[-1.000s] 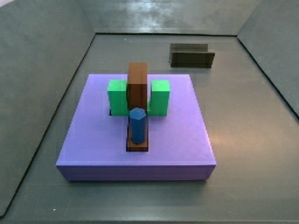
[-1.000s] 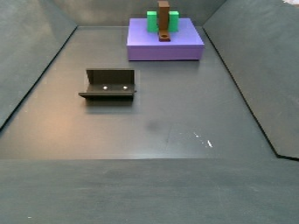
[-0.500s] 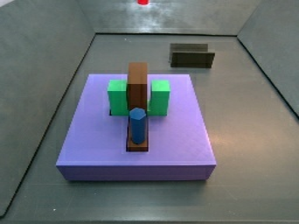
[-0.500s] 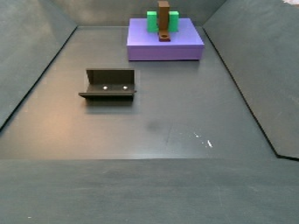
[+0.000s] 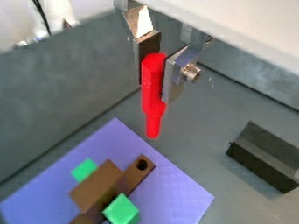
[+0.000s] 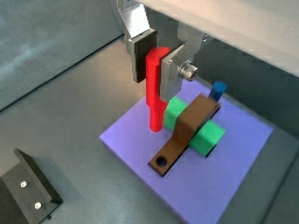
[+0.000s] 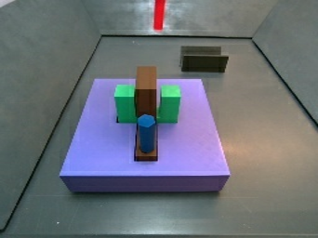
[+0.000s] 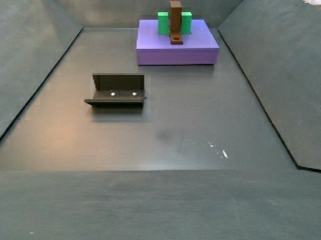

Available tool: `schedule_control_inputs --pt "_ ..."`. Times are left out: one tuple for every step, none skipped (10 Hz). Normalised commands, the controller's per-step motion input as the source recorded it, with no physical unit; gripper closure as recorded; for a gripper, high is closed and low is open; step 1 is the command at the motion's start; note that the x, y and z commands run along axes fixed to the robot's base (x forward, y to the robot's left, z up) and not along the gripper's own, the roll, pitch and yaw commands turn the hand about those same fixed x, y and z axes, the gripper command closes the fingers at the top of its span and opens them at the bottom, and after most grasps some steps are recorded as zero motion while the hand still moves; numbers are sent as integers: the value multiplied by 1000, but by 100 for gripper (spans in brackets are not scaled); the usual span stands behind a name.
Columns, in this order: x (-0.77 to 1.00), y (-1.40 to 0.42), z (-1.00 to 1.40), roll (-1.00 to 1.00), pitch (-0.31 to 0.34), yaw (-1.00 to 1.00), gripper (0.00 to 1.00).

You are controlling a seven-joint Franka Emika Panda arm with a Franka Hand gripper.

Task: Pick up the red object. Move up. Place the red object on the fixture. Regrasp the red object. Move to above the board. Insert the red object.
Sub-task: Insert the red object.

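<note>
Lower now than half a second ago, the red peg [image 7: 159, 13] shows more of its length at the top edge of a side view, where earlier only its tip peeked in. It hangs upright, long axis vertical, free end pointing down, its upper part clamped between the gripper [image 5: 159, 63] fingers [image 6: 142, 51], whose jaws are closed narrowly on it.

In both wrist views the peg sits high above the lavender board [image 6: 239, 179], well apart from everything on it. Below lies the brown block [image 6: 190, 129] with a round hole [image 6: 159, 162] near its end (presumably the socket), flanked by green blocks [image 6: 211, 136], with the blue hexagonal peg [image 6: 219, 88] at the block's far end. The fixture [image 7: 205, 59] stands empty near the floor's back right corner in that side view, so the regrasp looks done.

I judge the step in hand to be moving above the board. Next, the peg's tip needs centring over the hole, kept plumb, then a straight descent.
</note>
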Motion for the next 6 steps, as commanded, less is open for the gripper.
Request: schedule_control_inputs --pt "-120 131 -640 -103 -283 0 100" --pt "-174 14 -600 -84 -316 0 100" --pt "-206 0 -526 -39 -366 0 100" --pt "-226 0 -374 0 -313 0 100" --pt "-37 0 -134 36 -64 0 100" --pt "0 0 -146 90 0 0 100"
